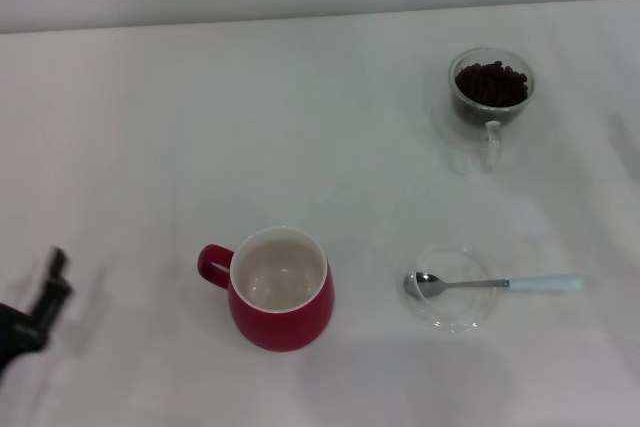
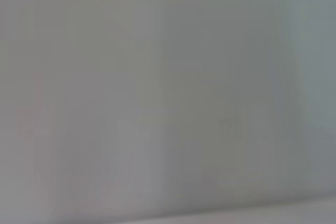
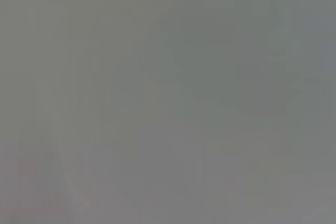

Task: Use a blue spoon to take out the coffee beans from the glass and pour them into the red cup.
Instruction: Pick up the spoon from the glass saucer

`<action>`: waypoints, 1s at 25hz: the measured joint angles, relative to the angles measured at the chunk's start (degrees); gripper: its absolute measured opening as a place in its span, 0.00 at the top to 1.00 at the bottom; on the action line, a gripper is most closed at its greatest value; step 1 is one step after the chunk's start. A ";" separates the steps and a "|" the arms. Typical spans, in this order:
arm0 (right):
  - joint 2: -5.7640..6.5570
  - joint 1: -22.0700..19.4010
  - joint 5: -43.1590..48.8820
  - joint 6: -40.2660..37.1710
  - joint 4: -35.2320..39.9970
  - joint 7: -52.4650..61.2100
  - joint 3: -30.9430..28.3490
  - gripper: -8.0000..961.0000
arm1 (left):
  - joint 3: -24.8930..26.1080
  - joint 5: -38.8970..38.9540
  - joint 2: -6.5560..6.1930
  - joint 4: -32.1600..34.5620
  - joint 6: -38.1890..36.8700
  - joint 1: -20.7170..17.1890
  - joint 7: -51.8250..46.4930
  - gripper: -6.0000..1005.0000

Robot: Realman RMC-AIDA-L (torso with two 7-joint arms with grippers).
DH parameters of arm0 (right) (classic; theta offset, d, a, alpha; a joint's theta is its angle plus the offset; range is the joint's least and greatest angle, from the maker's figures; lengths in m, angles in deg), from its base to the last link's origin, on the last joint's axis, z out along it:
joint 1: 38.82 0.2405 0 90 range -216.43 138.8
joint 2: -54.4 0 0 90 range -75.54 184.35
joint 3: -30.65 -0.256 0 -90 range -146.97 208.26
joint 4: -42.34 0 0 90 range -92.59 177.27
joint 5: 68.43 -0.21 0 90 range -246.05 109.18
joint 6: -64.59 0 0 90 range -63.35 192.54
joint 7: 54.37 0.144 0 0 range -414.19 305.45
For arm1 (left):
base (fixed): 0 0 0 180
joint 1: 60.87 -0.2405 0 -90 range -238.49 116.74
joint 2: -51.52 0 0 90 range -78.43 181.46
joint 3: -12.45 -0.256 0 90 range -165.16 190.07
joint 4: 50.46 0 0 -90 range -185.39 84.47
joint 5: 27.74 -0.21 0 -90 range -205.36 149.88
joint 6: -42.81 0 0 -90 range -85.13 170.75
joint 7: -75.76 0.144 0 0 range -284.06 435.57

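Note:
The red cup (image 1: 281, 290) stands at the front middle of the white table, its handle to the left and its white inside empty. The blue spoon (image 1: 495, 284) lies to its right, its metal bowl resting on a flat clear saucer (image 1: 452, 290) and its pale blue handle pointing right. The glass (image 1: 490, 89) stands at the back right, filled with coffee beans (image 1: 491, 83), its handle toward the front. My left gripper (image 1: 45, 302) shows at the far left edge, well away from the red cup. My right gripper is out of view. Both wrist views show only a blank grey surface.
The white table (image 1: 200, 127) spreads across the whole head view, with its back edge against a pale wall at the top.

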 joint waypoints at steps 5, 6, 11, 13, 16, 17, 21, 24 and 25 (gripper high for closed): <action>0.05 -5.24 0.53 -2.38 0.99 10.44 0.56 0.11 | 0.20 10.44 0.00 -0.03 -0.43 2.39 -3.55 0.20; 0.07 -6.54 0.53 -3.69 1.02 12.27 0.80 0.11 | 0.19 11.61 0.00 -0.04 -0.36 3.15 -3.77 0.20; 0.14 -11.06 0.67 -6.52 1.26 19.46 2.08 0.11 | 0.20 15.61 0.14 0.25 0.07 5.88 -5.14 0.20; 0.52 -12.82 0.84 -7.46 1.45 21.67 2.86 0.11 | 0.19 17.98 0.23 0.50 0.10 6.64 -5.43 0.20; 0.86 -14.66 1.09 -7.75 1.46 24.56 3.42 0.11 | 0.18 20.12 0.21 0.54 0.34 7.75 -6.44 0.20; 0.86 -15.07 1.20 -7.71 1.39 25.05 3.79 0.11 | 0.15 20.32 0.15 0.42 0.55 8.18 -7.23 0.21; 0.93 -16.01 1.43 -7.99 1.22 25.39 8.01 0.11 | 0.13 20.68 -0.04 0.00 1.79 9.55 -9.20 0.21; 0.91 -16.10 1.44 -7.71 0.97 25.44 12.88 0.11 | 0.15 20.94 0.04 -0.07 2.41 10.08 -9.25 0.20; 0.87 -16.12 1.44 -7.48 0.88 25.45 14.37 0.11 | 0.16 20.95 0.06 -0.07 2.48 10.22 -9.25 0.21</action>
